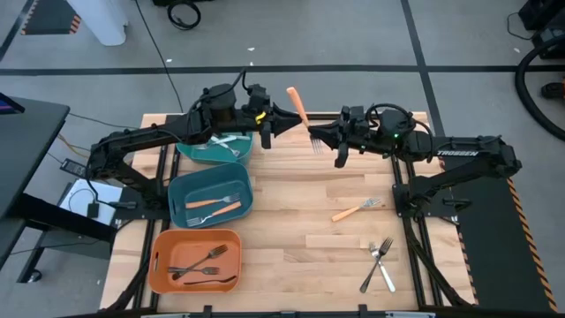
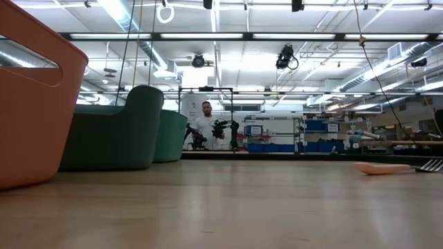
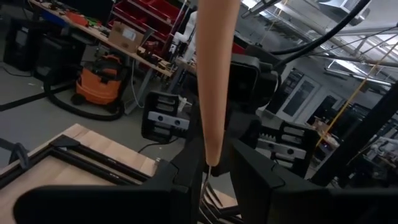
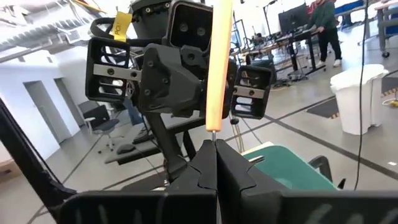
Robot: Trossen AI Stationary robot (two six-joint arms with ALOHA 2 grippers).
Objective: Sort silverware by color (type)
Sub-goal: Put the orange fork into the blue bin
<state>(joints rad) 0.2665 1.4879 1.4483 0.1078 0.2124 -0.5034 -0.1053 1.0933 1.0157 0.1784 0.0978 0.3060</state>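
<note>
An orange-handled fork is held high above the table's far middle, handle up and tines down. My two grippers meet at it, both pointing level. My right gripper comes from the right, and is shut on the fork's metal neck. My left gripper comes from the left and closes on the handle's lower end. On the right of the table lie another orange-handled fork, a black one and a white one, all flat on the wood. My left gripper has the lower end of the orange handle between its two fingers, level from the table's left and across the fork. My right gripper pinches the thin metal neck just below the handle between its shut fingertips, level from the table's right. The fork stands about upright, clear of the table.
Three bins stand in a row along the left. The far green bin holds white forks, the middle teal bin orange-handled ones, the near orange bin black ones. A person stands far behind the table.
</note>
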